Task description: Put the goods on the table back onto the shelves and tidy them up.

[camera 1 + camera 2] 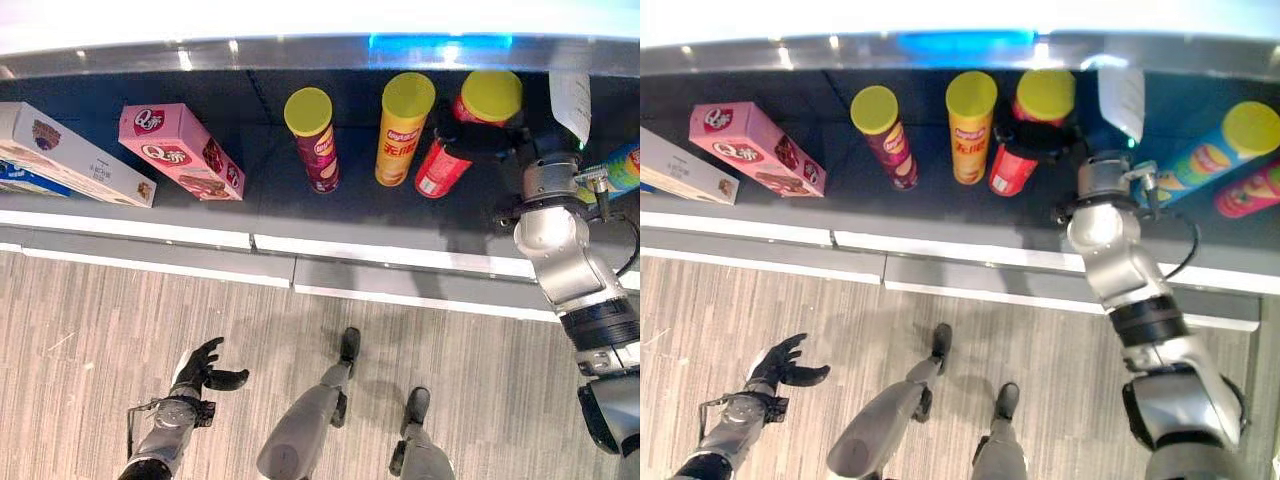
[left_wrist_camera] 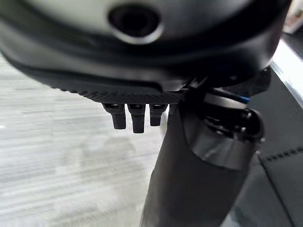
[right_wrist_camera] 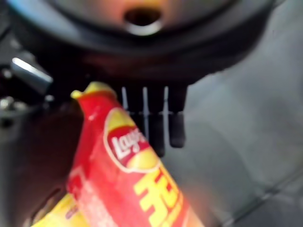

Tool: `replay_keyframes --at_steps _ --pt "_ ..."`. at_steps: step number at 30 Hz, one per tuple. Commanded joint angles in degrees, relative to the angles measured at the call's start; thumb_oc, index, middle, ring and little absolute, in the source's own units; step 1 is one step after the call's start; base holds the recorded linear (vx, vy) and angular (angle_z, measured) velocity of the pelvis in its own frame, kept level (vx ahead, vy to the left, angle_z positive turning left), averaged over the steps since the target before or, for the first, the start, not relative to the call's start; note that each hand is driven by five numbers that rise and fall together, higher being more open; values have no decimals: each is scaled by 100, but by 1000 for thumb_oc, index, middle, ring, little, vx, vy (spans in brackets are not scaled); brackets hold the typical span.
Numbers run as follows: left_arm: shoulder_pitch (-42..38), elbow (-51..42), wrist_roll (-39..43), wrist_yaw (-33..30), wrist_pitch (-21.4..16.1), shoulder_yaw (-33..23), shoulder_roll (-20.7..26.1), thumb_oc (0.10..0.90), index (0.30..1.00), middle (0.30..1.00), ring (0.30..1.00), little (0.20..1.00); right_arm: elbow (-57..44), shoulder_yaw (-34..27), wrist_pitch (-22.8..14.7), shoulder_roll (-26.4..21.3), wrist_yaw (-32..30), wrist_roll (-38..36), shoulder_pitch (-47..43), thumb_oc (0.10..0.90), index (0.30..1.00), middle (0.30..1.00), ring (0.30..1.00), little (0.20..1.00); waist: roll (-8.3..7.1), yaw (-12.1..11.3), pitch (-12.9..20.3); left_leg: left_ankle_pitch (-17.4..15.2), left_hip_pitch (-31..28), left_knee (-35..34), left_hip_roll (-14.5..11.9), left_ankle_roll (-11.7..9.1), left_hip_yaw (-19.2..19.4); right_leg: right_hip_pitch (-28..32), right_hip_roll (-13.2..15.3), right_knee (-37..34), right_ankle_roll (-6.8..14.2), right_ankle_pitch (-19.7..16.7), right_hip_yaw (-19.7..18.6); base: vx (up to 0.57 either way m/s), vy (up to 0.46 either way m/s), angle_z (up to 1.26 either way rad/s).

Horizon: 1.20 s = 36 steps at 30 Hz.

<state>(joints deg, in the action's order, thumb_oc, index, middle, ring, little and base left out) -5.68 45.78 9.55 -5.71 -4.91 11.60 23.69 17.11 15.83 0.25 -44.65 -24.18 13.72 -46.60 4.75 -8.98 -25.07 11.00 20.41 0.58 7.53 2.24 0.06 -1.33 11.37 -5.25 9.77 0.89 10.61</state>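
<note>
I am looking down from the head camera at a dark shelf (image 1: 300, 200) with a white front edge. My right hand (image 1: 487, 137) reaches onto the shelf toward its right end, its fingers wrapped round a red crisp can (image 1: 440, 165) with a yellow lid; the can leans, its base toward the shelf's front edge. In the right wrist view the can's red side lies against the palm with the fingers (image 3: 161, 127) beside it. Just left of it stands a yellow crisp can (image 1: 403, 130), then a maroon crisp can (image 1: 318, 145), both upright. Farther toward the shelf's left end lies a pink box (image 1: 180, 150), and at the left end a white box (image 1: 70, 155). At the right end stand two more cans, upright. My left hand (image 1: 205, 368) hangs low over the striped floor (image 1: 100, 330), well away from the shelf, fingers spread and holding nothing.
</note>
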Motion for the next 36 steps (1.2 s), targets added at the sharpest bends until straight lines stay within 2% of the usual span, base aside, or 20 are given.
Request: replay_keyframes --at_steps 1,11,19,25,36 --pt "832 209 -3 -16 -11 228 -32 800 900 900 900 900 -255 -224 -271 -501 -462 361 -687 400 300 300 300 300 -219 -174 543 -495 -122 120 -1123 -710 -46 -281 -159 546 -63 245 -20 -11 -28 -12" --pt "827 170 95 -119 -48 191 -32 800 900 900 900 900 -38 -60 -281 -455 -417 350 -628 400 300 300 300 300 -179 -109 404 -485 -119 109 -1152 -726 -85 -372 -184 650 -73 282 4 -5 -16 -6" --pt "791 98 17 -164 -99 350 -28 800 900 900 900 900 463 132 -179 -599 -612 553 -793 400 300 300 300 300 -80 -205 267 -505 -1 148 -1098 -699 -161 -499 -148 769 -46 294 100 3 -5 2" --pt "740 119 -7 -223 -130 401 -59 800 900 900 900 900 710 222 -48 -674 -729 875 -714 400 300 300 300 300 -73 -229 257 -510 36 152 -1072 -693 -216 -523 -140 788 -40 293 155 9 -5 5" --pt "626 85 17 -345 -148 466 -97 800 900 900 900 900 897 232 85 -481 -987 1115 -656 400 300 300 300 300 -83 -207 220 -511 57 146 -1066 -696 -227 -586 -136 840 -43 293 163 1 -1 4"
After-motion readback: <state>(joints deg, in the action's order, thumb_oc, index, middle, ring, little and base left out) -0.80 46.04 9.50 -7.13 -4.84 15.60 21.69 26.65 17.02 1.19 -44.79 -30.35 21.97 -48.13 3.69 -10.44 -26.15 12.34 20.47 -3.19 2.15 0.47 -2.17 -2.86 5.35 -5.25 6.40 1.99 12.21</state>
